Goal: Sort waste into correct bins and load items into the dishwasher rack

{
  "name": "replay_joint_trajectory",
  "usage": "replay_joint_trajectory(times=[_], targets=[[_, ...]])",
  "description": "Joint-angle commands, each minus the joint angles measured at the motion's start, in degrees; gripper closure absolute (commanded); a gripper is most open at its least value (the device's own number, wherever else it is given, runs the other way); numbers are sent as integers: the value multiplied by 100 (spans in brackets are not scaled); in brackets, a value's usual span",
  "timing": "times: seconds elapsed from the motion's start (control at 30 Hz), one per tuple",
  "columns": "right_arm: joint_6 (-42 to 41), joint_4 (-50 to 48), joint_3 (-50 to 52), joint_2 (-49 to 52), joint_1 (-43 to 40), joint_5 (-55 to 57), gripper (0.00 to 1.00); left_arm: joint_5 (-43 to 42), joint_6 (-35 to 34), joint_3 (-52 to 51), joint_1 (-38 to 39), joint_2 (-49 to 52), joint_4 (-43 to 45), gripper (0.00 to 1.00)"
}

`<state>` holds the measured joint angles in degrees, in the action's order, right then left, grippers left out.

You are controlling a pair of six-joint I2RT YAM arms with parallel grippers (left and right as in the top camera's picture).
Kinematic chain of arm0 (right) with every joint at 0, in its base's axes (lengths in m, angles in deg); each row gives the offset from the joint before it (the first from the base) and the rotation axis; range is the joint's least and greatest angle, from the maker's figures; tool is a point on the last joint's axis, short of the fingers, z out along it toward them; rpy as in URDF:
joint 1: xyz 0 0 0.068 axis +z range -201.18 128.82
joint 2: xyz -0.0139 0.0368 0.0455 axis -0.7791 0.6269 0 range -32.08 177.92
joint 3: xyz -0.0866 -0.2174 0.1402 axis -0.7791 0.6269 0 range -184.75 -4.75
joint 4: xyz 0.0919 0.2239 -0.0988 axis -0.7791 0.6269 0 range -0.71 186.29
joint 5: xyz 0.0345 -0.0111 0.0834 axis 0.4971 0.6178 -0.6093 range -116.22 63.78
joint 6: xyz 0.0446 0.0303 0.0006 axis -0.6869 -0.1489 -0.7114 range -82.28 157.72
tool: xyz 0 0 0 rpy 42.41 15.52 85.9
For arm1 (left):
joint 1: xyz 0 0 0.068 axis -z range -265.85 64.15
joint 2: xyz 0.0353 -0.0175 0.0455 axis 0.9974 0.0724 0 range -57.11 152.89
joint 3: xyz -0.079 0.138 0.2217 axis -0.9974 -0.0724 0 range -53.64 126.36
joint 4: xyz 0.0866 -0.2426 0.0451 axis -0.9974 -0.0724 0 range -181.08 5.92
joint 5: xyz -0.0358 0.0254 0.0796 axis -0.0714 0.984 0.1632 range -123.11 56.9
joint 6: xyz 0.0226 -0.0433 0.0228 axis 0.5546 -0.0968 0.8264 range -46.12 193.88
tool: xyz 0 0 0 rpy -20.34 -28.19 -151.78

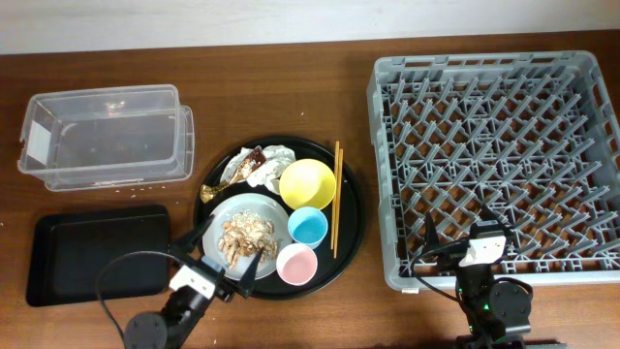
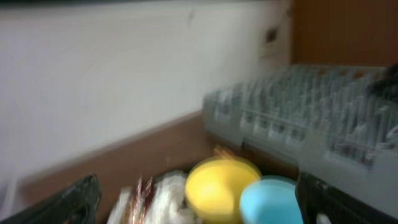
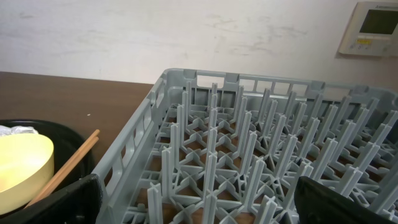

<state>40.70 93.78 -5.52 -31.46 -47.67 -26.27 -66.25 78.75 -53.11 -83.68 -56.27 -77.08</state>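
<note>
Quick count: one yellow bowl point(image 1: 307, 183), two small cups, a light-blue cup point(image 1: 308, 227) and a pink cup point(image 1: 296, 263), one pale round plate point(image 1: 254, 206), and two chopsticks point(image 1: 337, 194) lying side by side. They're all sitting on one big round black tray point(image 1: 355, 208). Flaky beige scraps point(image 1: 245, 235) are piled on the plate. One crumpled white tissue point(image 1: 276, 157) and one brown-and-gold wrapper point(image 1: 248, 165) sit at the back of that tray, just beside the bowl.

Two bins on the left: a clear tub point(image 1: 105, 136) with a white label, and a shallow black tray point(image 1: 97, 254) in front of it. One grey peg rack point(image 1: 504, 145) is on the right.

The left gripper point(image 1: 232, 237) hangs over the plate, fingers spread wide, holding nothing. The right gripper point(image 1: 455, 215) is at the rack's near edge, also spread wide and empty.
</note>
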Motion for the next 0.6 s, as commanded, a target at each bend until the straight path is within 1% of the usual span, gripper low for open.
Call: replay_joint_trajectory(times=[0.0,0.07,0.17,0.23,0.27,0.3,0.33,0.37,0.4,0.43,0.47,0.5,0.53,0.57], targets=[[0,17,46,-42,-20,28,1,-804,35,22,-9,-52,870,1],[0,20,46,-42,-20,28,1,-804,35,103,-9,48,881,1],[0,17,46,-42,-20,28,1,-625,42,597,-9,730,881,1],[0,17,46,-42,-20,28,1,-501,129,1600,-9,2090,772,1],[0,17,46,-42,-20,28,1,-501,129,1947,-9,2529,542,1],[0,17,46,-42,-20,28,1,-494,286,2612,-9,3377,-59,1],[0,17,46,-42,-20,28,1,-518,402,3486,-9,4363,-824,1],[0,20,46,-42,-20,28,1,-787,402,3993,-9,4903,-1165,1],[0,17,46,-42,-20,28,1,-1390,332,4610,-9,5604,-1423,1],[0,20,46,-42,-20,28,1,-2203,334,4999,-9,6135,-1335,1],[0,17,46,-42,-20,28,1,-1720,334,5370,-7,6507,-1681,1],[0,20,46,-42,-20,28,1,-1032,339,5617,26,6636,-2122,1],[0,17,46,-42,-20,28,1,258,369,6159,151,6804,-3134,1],[0,17,46,-42,-20,28,1,1851,402,6900,413,7088,-4325,1]])
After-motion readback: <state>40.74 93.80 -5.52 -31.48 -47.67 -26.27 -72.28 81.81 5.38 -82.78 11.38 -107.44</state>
